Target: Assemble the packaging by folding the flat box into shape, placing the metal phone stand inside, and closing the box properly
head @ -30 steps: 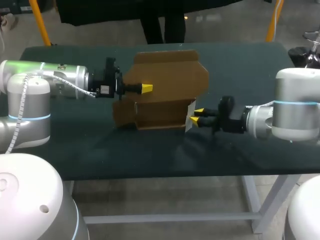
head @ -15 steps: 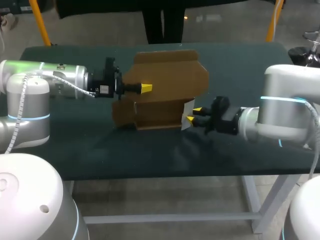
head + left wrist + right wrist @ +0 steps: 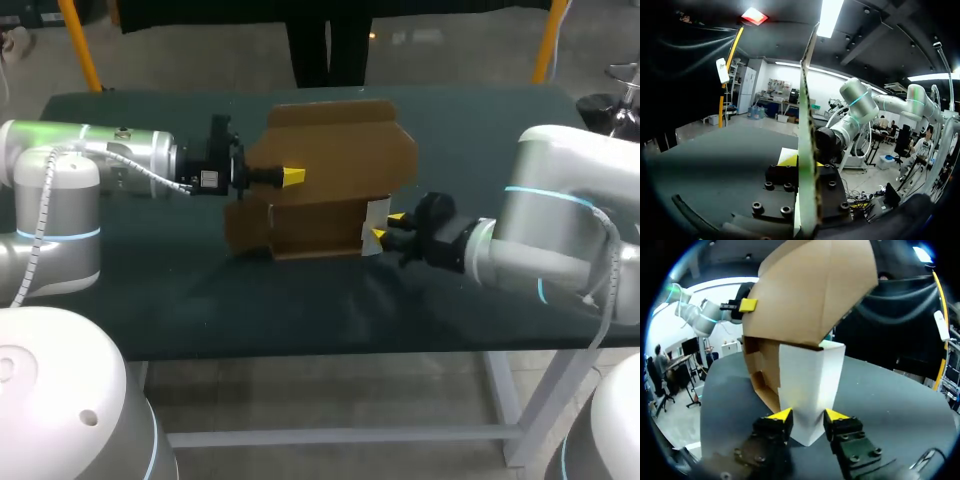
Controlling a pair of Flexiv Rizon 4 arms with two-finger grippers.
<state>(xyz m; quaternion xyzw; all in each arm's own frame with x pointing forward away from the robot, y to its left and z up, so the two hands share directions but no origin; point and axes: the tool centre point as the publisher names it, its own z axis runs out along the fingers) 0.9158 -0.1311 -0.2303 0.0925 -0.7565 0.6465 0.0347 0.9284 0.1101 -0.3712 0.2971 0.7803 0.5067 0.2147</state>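
Folding is in hand: the half-formed box [image 3: 330,180] stands mid-table. Left gripper [image 3: 292,177] clamps its 12 o'clock panel; right gripper [image 3: 388,227] straddles the white end flap [image 3: 810,380] at 3 o'clock. Next move, likely: tuck flap inward.

From the head view, the box [image 3: 330,170] hides the left tool's [image 3: 292,178] other finger

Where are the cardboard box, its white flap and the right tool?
cardboard box [image 3: 330,150]: head view, on its upright brown panel.
white flap [image 3: 807,385]: right wrist view, on the flap's middle.
right tool [image 3: 388,227]: head view, midway between its yellow tips.
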